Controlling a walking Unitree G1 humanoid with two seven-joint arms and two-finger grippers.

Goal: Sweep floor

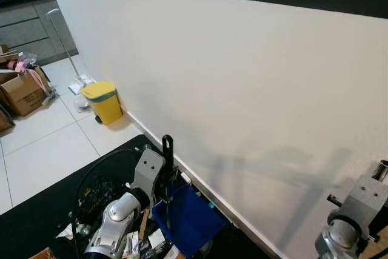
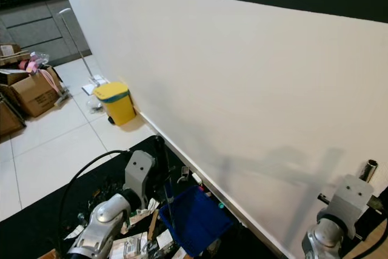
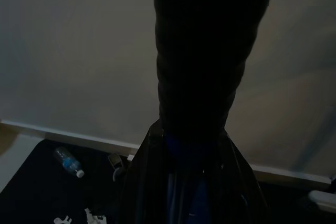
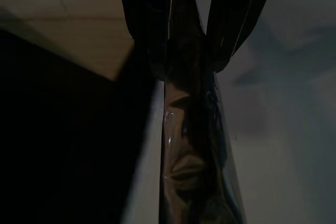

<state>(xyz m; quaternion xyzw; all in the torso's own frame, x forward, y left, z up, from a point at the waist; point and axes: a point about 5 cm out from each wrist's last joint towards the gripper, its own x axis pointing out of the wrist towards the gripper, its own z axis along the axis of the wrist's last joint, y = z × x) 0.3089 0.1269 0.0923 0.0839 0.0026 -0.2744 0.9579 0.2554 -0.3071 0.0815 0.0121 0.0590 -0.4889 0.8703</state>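
Blue dustpan [image 1: 189, 219] on black mat [image 1: 36, 216] at wall foot, thin upright handle rising beside left gripper [image 1: 167, 147]; finger gap unreadable. Scattered litter [image 2: 136, 241] just left of pan, nearer left arm. Right gripper [image 4: 191, 35] clamped on glossy dark shaft [image 4: 191, 161], long axis along fingers, presumably broom.

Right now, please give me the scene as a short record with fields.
setting: white wall, tiled floor, black mat
dustpan: blue dustpan on the mat beside the wall
litter: scraps on the mat, small bottle
bin: yellow bin against the wall
left gripper: at the dustpan's upright handle
boxes: cardboard boxes far left
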